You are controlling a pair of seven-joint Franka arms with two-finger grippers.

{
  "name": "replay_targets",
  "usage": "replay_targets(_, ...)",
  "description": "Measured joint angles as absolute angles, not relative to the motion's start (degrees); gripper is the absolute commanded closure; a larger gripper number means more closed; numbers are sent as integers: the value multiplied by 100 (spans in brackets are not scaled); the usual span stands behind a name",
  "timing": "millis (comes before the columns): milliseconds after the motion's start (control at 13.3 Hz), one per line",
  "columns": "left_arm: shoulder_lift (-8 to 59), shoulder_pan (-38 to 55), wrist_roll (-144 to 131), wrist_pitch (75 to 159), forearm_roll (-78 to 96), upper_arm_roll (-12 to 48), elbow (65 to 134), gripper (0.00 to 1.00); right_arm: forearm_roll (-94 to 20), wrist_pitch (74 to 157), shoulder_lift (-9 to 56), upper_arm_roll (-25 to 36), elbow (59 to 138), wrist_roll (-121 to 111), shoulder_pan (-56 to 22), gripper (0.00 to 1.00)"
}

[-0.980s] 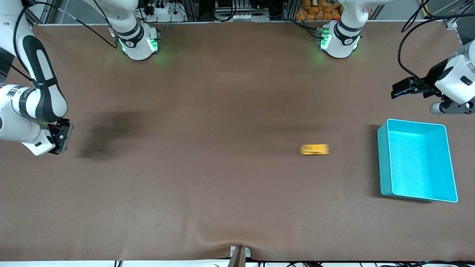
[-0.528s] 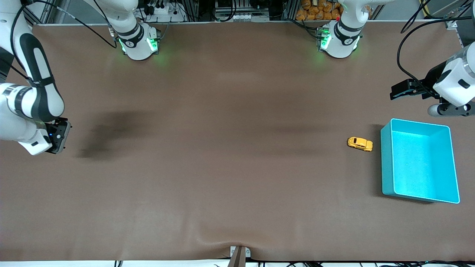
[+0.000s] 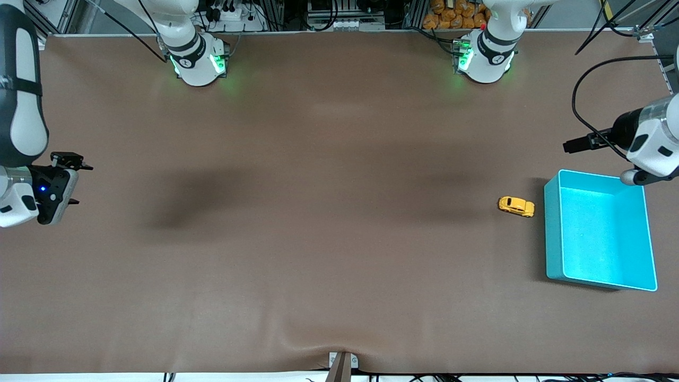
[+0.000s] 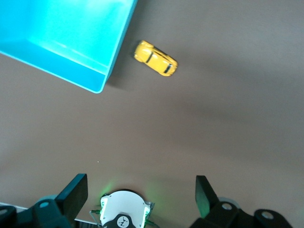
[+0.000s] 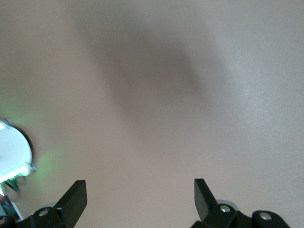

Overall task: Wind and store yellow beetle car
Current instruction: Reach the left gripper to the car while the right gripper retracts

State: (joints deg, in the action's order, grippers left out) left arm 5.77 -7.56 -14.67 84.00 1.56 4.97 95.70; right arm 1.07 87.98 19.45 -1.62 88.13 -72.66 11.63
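Left hand (image 4: 141,199) open above yellow beetle car (image 3: 515,206) beside teal bin (image 3: 553,233).

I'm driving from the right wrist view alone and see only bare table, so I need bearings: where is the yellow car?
Observer: The yellow beetle car sits on the table toward the left arm's end, beside the teal bin, not in it.
Operator: Is any hand holding it?
Observer: No. The left hand is open, up in the air, with the car in its camera's sight.
Operator: And my own hand?
Observer: The right hand is open over bare table at the right arm's end.
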Motion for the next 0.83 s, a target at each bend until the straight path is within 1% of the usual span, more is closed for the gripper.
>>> replay_targets(301,598,-773,-2494,9643,156,506,10544,0,-6,7562,1938,-194,7674,-5852,834,0)
replay_targets(528,678,-785,-3186,10567,156,498,11260,0,-5,6945,1925,-176,6925,-5122,784,0)
replay_targets(678,897,-786,-3803,11019,156,498,11461,0,-3,6734,1880,-159,6521,-4597,797,0)
replay_targets(829,1229,-785,-4454,11403,156,498,11491,0,-1,6686,1779,-145,6333,-4113,803,0)
